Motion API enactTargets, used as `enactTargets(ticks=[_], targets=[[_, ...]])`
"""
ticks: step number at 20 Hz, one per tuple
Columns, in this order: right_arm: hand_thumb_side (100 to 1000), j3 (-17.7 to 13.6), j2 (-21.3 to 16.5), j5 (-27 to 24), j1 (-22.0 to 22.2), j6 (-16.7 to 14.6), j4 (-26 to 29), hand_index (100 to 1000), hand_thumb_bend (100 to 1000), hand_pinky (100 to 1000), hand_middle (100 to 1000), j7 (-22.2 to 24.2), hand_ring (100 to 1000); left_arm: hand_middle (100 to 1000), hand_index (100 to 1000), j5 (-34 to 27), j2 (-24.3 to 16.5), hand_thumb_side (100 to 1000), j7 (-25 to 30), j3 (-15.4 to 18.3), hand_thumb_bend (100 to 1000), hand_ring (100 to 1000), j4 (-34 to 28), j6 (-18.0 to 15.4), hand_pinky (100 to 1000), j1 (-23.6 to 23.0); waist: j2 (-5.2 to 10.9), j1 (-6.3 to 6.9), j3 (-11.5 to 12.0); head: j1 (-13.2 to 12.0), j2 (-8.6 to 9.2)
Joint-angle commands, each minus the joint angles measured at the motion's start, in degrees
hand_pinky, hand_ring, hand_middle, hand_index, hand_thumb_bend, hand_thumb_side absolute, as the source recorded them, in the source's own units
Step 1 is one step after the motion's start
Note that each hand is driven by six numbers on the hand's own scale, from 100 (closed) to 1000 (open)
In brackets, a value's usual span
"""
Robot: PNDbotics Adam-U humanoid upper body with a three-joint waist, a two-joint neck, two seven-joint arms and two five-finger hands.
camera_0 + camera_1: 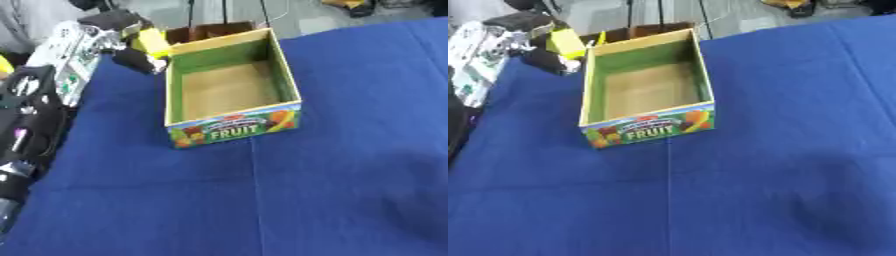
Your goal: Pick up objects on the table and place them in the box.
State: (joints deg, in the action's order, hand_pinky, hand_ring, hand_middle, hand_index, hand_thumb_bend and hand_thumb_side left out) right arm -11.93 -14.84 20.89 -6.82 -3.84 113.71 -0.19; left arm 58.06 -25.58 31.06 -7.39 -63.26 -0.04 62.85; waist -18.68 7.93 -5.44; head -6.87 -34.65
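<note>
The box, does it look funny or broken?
No, the box looks whole and upright, just turned a bit askew on the blue cloth. It is empty inside. The left robot hand holds a yellow thing beside its far corner.

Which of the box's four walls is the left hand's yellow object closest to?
The left wall, at its far corner; the yellow object in the left hand hangs beside the box.

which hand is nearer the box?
Left. The left hand holds a yellow object right beside the box, at its far-left corner. The right hand is not in view.
</note>
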Motion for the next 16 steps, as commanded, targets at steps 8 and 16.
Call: enactTargets(ticks=[8, 16], targets=[[875, 1.5, -1.7, -2.1, -2.8, -0.5, 0.9, 754, 100, 789, 679, 1.7, 861, 523, 499, -1.3, 4.8, 616, -4.1, -0.1, 100, 504, 2.9, 0.2, 231, 4.1, 0.72, 0.83, -3.2, -3.1, 0.42], [875, 3.2, -2.0, -3.9, -5.8, -1.3, 0.9, 754, 100, 788, 680, 3.6, 863, 507, 500, 2.4, 6.7, 584, -1.7, 1.3, 100, 520, 11.2, 0.3, 264, 5.2, -0.89, 1.87, -7.2, -5.2, 1.12]])
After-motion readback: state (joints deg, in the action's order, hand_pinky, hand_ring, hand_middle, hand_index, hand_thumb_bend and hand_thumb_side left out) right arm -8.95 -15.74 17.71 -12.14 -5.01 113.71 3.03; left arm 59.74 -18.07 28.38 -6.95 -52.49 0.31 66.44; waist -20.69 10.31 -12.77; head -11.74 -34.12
